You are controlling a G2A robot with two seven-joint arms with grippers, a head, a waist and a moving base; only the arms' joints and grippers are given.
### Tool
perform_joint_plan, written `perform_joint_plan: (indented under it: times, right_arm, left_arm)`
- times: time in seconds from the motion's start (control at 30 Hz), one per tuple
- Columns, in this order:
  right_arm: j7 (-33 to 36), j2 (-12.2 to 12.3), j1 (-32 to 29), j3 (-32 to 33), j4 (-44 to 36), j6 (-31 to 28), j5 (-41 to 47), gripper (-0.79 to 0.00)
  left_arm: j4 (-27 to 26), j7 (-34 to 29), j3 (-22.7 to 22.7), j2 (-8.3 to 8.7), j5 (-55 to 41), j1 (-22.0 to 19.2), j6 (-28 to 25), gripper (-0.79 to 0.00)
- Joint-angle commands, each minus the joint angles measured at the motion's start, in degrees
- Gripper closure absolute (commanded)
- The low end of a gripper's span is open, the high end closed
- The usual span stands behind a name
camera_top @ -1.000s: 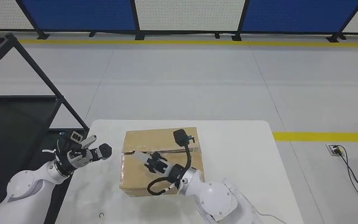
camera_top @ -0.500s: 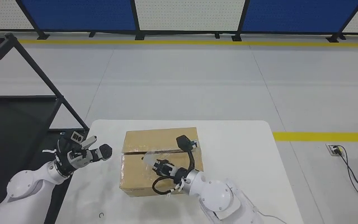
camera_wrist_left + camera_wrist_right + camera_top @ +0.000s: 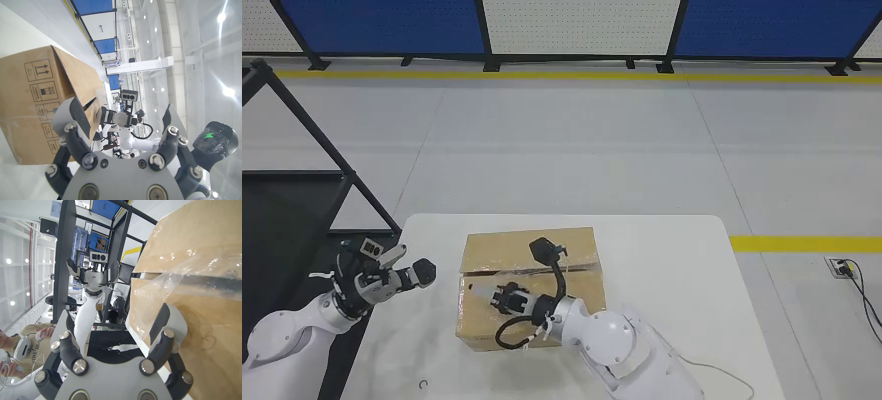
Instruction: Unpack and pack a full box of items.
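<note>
A shut cardboard box [image 3: 527, 285] stands in the middle of the white table [image 3: 672, 270]. Clear tape [image 3: 482, 290] runs along its top seam, wrinkled and lifted near the left end. My right gripper [image 3: 506, 297] hovers open over the box top by that left edge. In the right wrist view one finger [image 3: 162, 321] lies over the cardboard [image 3: 204, 328], with the loose tape [image 3: 189, 279] just beyond it and nothing held. My left gripper [image 3: 402, 262] is open beside the table's left edge, apart from the box. In its wrist view one finger partly hides the printed box side [image 3: 37, 94].
A black metal rack [image 3: 302, 200] stands on the floor just left of the table, close behind the left arm. A small ring [image 3: 423, 384] lies near the table's front left. Bare tabletop stretches to the right of the box.
My right gripper has slid left across the box top toward its left edge. The left gripper has drawn back slightly to the left.
</note>
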Motion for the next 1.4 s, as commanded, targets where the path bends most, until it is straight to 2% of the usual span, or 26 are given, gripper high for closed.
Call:
perform_joint_plan:
  times: [0.0, 0.6, 0.77, 0.9, 1.0, 1.1, 1.23, 1.37]
  right_arm:
    - [-0.3, -0.4, 1.0, -0.4, 1.1, -0.3, 1.1, -0.785]
    - [-9.5, -4.6, 7.3, -3.3, 10.2, -9.3, 10.4, -0.785]
    - [-11.2, -3.5, 3.3, 0.4, 4.3, -13.3, 7.7, -0.785]
    - [-12.3, -1.3, -4.1, 7.5, -6.6, -14.8, 2.0, -0.785]
    - [-11.4, 0.0, -9.7, 12.5, -14.1, -12.8, -0.4, -0.785]
    - [-8.6, 0.9, -13.4, 15.6, -18.6, -7.0, -1.9, -0.785]
    - [-2.7, 1.7, -14.8, 17.5, -20.2, 0.0, -3.3, -0.785]
    - [4.0, 2.5, -16.1, 19.0, -21.2, 1.9, -2.6, -0.785]
  left_arm:
    - [0.0, -0.1, -0.3, 0.03, -0.1, 0.3, 0.0, -0.785]
    - [-0.8, 0.8, -2.4, 0.02, -2.3, 2.0, -1.3, -0.785]
    - [-1.6, 2.9, -2.0, 0.17, 2.5, 1.8, -2.0, -0.785]
    - [-2.9, 2.7, -1.3, 0.08, 3.5, 1.2, -1.5, -0.785]
    - [-4.1, 2.2, -1.3, 0.05, 3.0, 0.9, -1.7, -0.785]
    - [-4.8, 2.2, -1.5, 0.03, 2.5, 0.5, -1.2, -0.785]
    - [-5.5, 2.6, -1.0, -0.03, 3.2, -0.1, -0.5, -0.785]
    - [-6.3, 2.9, -0.5, -0.16, 2.7, -0.3, 0.3, -0.785]
